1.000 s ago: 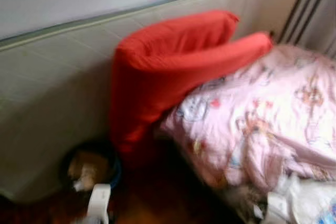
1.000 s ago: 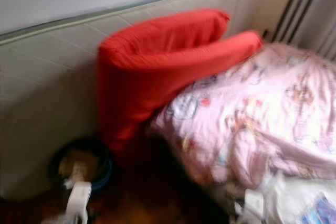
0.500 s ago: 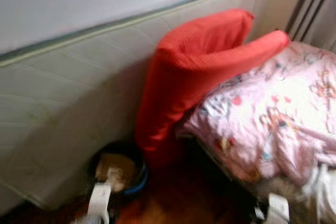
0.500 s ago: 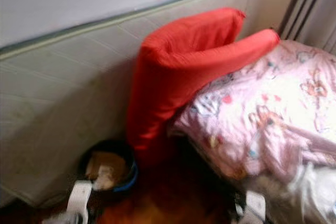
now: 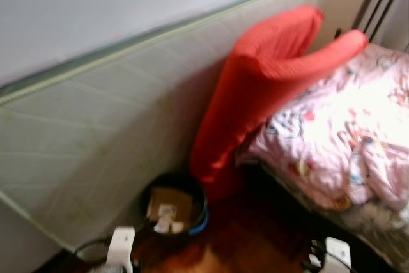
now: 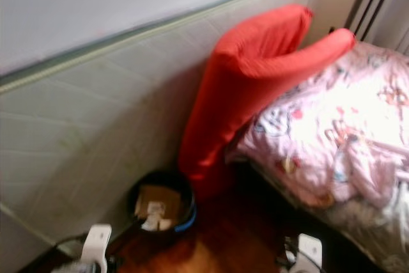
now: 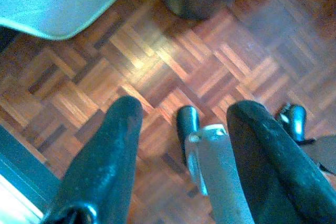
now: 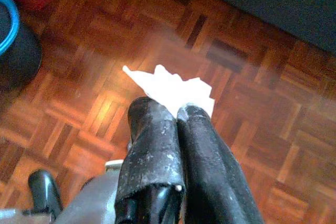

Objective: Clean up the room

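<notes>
Paper scrap [image 8: 170, 90], white and crumpled, is pinched at the tips of the right gripper [image 8: 176, 113]; fingers pressed together on it, nothing else between them. It hangs above bare parquet floor [image 8: 247, 103], so my read is it's being carried, not set down.

Likely destination: the trash bin [image 5: 174, 206], a dark round bucket with a blue rim band. It stands on the floor just beside the foot of the red cushion [image 5: 268, 87] and against the pale mattress [image 5: 115, 139] that leans on the wall. Bin already holds a brown cardboard piece and some white paper bits; it looks partly full, room left at the top.

Relative to the bin: its blue rim [image 8: 11, 22] sits at the edge of the right wrist view, so the scrap is near it but not over the opening. The gripper needs to get above the rim before letting go, or the scrap lands on the floor.

Left gripper [image 7: 184, 124] hangs over the floor with fingers spread wide, holding nothing; the bin shows beyond it.

Red cushion is folded, propped between mattress and bed, upper end resting on the pink patterned duvet [image 5: 345, 132]. Duvet is rumpled.
</notes>
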